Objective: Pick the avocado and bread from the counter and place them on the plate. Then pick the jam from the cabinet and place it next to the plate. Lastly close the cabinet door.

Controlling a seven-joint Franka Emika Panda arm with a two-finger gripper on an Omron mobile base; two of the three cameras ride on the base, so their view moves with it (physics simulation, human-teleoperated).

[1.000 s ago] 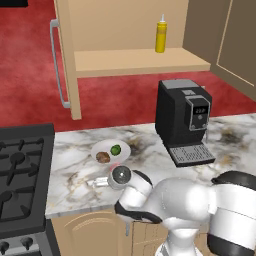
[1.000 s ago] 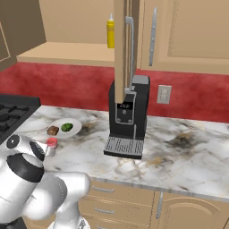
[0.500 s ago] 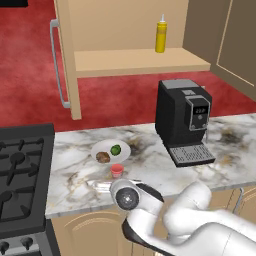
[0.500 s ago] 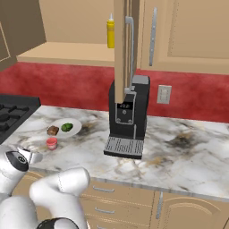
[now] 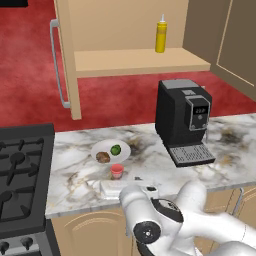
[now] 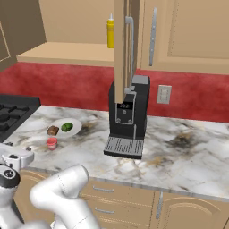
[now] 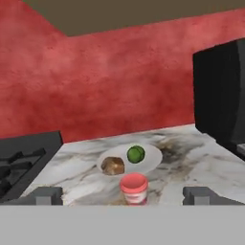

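Avocado (image 5: 116,149) and bread (image 5: 103,157) are seen lying side by side on the plate (image 5: 124,152), which rests on the table (image 5: 75,160). The jam (image 5: 117,171) is set upright on the marble just beside the plate's near rim, apart from it or barely touching; which cannot be told. By judgement, only 1 step is left: the cabinet door (image 5: 65,55).

The gripper (image 7: 122,196) is held low at the table's front edge, directly in front of the jam. In the hand view the jar sits between the 2 dark fingertips (image 7: 47,195), a little beyond them, with nothing pinched; the jaws are spread wide and empty.

The door stands swung open, seen edge-on in the right base view, its silver bar handle (image 5: 57,65) running vertically. From the jaws it lies well above and beyond, toward the stove (image 5: 20,170) side in the left base view. The yellow bottle (image 5: 160,34) stands on the cabinet (image 5: 135,60) shelf. The closing move is judged to call for a rise clear of the jar, then a push on the door's outer face toward the cabinet.
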